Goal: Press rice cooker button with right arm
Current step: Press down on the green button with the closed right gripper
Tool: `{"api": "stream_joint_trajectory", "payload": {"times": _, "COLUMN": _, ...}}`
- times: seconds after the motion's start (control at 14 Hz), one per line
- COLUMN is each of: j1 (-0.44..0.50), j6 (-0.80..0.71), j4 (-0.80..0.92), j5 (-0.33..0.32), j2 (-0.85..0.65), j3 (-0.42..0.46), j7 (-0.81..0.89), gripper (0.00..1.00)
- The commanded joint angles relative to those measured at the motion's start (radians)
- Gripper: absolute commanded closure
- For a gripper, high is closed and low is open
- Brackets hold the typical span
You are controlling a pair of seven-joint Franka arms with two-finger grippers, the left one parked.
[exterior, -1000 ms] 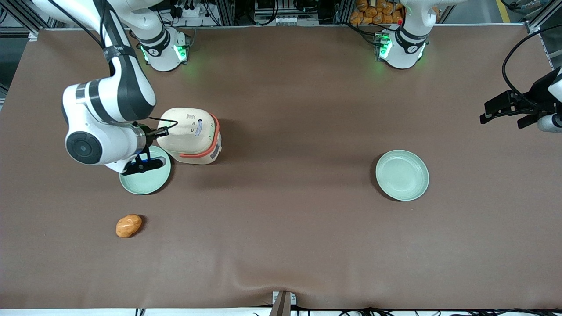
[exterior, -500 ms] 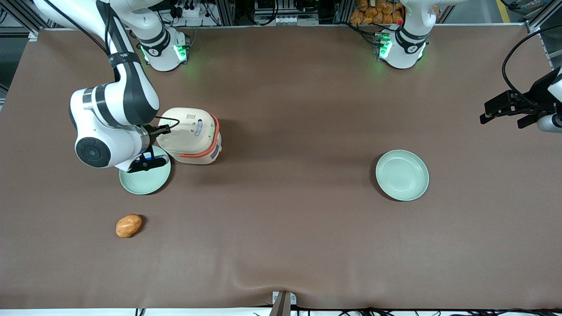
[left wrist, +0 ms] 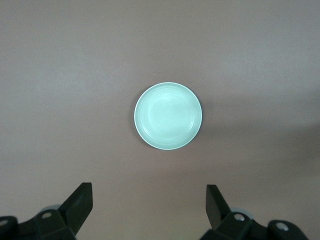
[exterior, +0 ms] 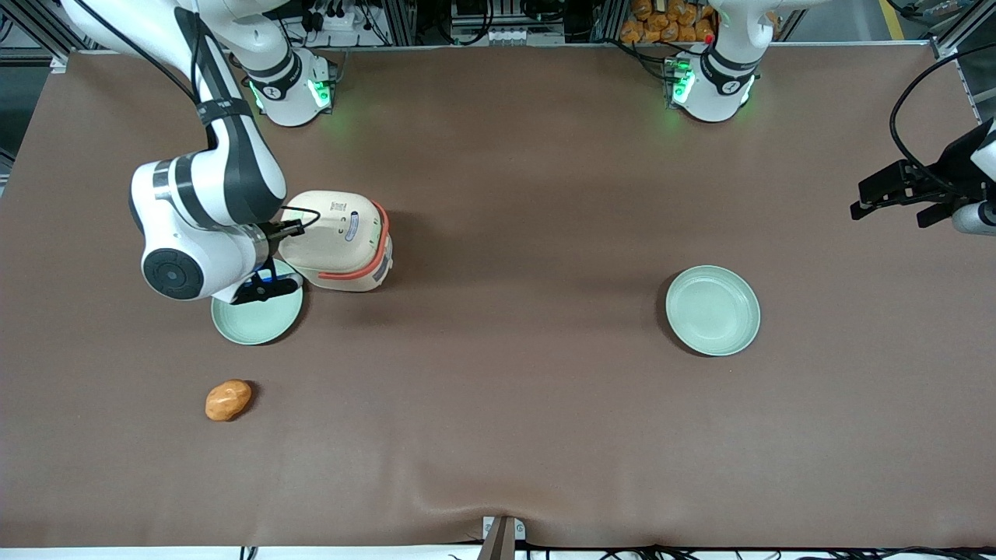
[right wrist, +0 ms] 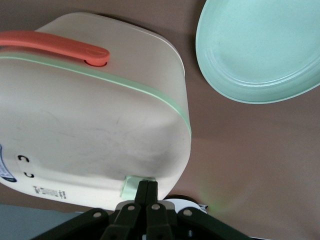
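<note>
The cream rice cooker stands with its lid shut, its coral-orange handle band toward the parked arm's end. In the right wrist view the cooker fills the left part of the frame, with its pale green rim line and a small pale green button on its side. My right gripper is shut, its two fingertips together and touching that button. In the front view the white right arm covers the gripper, at the cooker's side toward the working arm's end.
A pale green plate lies beside the cooker, nearer the front camera, partly under the wrist; it also shows in the right wrist view. An orange bun-like item lies nearer still. A second plate lies toward the parked arm's end.
The right arm's wrist has shifted toward the rice cooker and slightly away from the front camera, uncovering more of the near plate. The cooker has not moved.
</note>
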Motion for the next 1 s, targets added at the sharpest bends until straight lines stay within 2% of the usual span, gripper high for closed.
{"api": "stream_joint_trajectory", "payload": {"times": 0.0, "j1": 0.005, "j6": 0.007, "j4": -0.005, "j5": 0.013, "j2": 0.011, "j3": -0.004, "j7": -0.005, "gripper": 1.00}}
{"api": "stream_joint_trajectory", "payload": {"times": 0.93, "j1": 0.011, "j6": 0.070, "j4": -0.005, "j5": 0.010, "j2": 0.064, "j3": -0.005, "j7": -0.013, "gripper": 1.00}}
